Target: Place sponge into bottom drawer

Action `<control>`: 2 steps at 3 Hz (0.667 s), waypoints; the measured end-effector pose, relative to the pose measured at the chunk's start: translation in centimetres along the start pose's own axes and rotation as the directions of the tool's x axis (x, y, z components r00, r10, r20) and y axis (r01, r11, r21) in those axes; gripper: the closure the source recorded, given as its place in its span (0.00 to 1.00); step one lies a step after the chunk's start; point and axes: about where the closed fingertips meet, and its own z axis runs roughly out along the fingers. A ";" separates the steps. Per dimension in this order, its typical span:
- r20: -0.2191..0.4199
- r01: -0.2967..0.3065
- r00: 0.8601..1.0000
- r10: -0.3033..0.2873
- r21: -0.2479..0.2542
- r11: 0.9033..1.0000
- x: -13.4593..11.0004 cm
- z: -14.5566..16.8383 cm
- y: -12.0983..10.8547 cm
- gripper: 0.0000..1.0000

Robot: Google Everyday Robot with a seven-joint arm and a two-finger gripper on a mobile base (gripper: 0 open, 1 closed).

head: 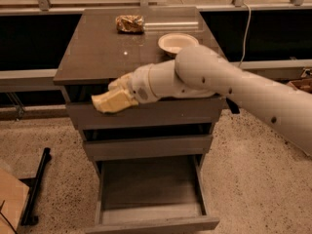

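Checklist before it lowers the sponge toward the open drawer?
1. Pale yellow foam sponge held by gripper, just past the cabinet top's front edge: ok.
2. Grey-brown bottom drawer open: ok.
3. Sponge over drawer opening: cannot tell.
4. Middle drawer front leaves opening uncovered: ok.
5. Round cream bowl apart from arm: cannot tell, arm passes close.

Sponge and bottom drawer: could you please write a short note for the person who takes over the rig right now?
The pincer: shut on the sponge, in the air before the top drawer front, toward its left end.
The bottom drawer: pulled open, sponge not in it.
Done: sponge picked up, drawer open.
Left: bring the sponge down over the bottom drawer, release it inside.
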 end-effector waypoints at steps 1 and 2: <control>-0.029 -0.055 0.998 0.054 -0.050 0.997 4.4 0.2 2.8 1.00; -0.012 -0.120 0.993 0.120 -0.080 0.989 9.4 2.1 3.4 1.00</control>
